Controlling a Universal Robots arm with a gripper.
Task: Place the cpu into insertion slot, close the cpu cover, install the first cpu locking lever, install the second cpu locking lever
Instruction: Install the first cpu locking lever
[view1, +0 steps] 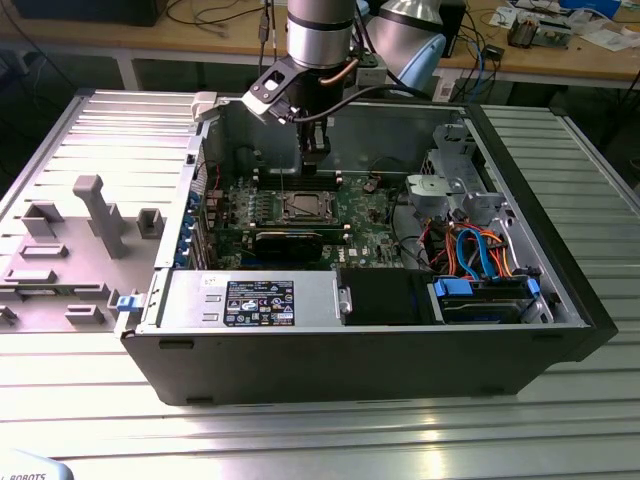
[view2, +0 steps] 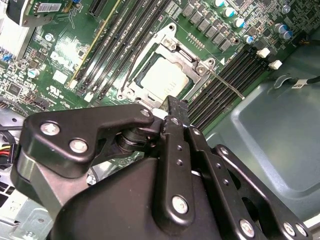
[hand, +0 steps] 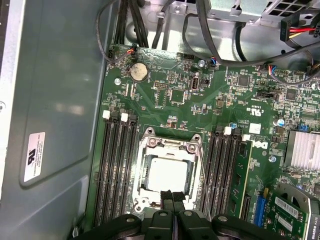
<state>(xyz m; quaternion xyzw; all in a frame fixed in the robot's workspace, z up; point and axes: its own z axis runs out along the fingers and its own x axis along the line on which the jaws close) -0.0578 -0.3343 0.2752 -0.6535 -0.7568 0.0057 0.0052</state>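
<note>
Chip (hand: 168, 174) in socket (hand: 146, 172), centre of exterior view | cover (hand: 167, 146) over it | end effector (hand: 172, 195) fingers together, at socket edge

Bright, even overhead light fills the room. The ribbed metal table (view1: 420, 440) throws white glare off its near slats, while the inside of the computer case (view1: 350, 365) lies in softer shade. In both wrist views the cpu (hand: 167, 175) (view2: 162, 80) gleams pale, and the grey case panel (hand: 60, 100) carries faint sheen patches.
</note>
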